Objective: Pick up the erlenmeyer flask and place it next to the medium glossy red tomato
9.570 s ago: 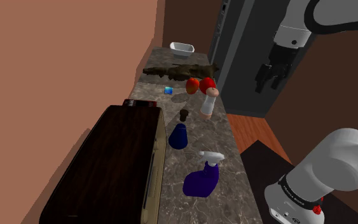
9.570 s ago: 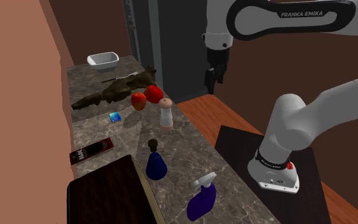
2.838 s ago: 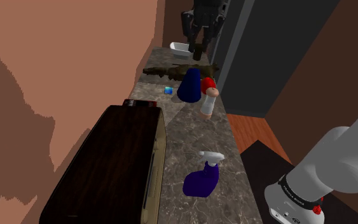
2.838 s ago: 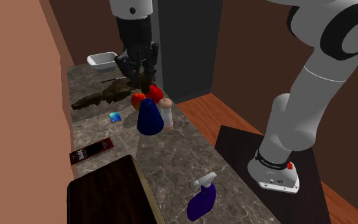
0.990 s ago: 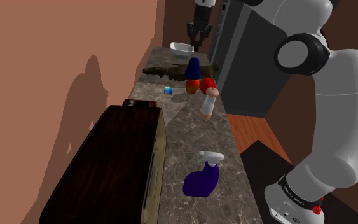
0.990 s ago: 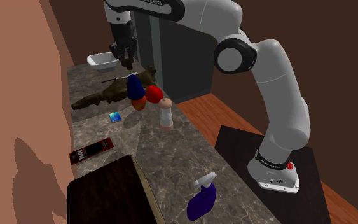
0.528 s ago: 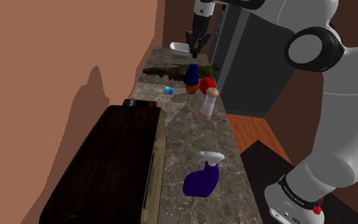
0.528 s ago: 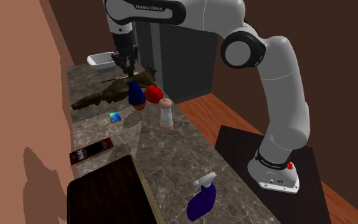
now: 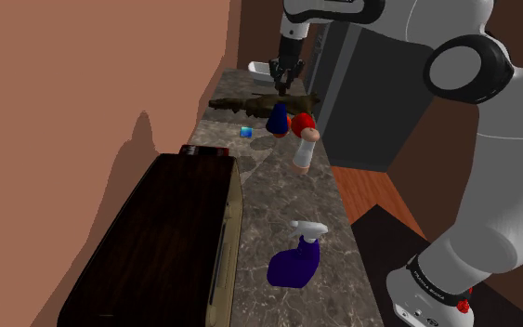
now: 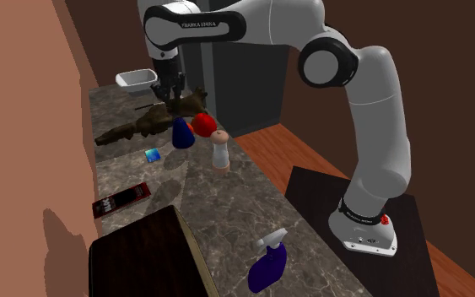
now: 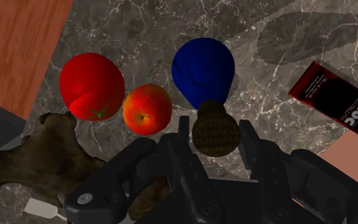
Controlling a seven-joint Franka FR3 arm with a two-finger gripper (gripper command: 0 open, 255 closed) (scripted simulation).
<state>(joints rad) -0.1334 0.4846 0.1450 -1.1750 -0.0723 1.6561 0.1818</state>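
The flask is deep blue with a brown cork stopper. My gripper is shut on the cork itself, a black finger on each side. In the shoulder view the gripper holds the flask upright, low over the marble counter, right beside the glossy red tomato. Seen from the second exterior view, the flask stands just left of the tomato, under the gripper. An orange-red fruit lies between flask and tomato. I cannot tell whether the flask touches the counter.
A pale shaker stands just in front of the tomato. A brown gnarled piece and a white dish lie behind. A small blue cube, a dark red packet, a blue spray bottle and a large dark box sit nearer.
The gripper has come down with the flask from above the brown piece to low over the counter, and the flask now covers the orange-red fruit in both exterior views.
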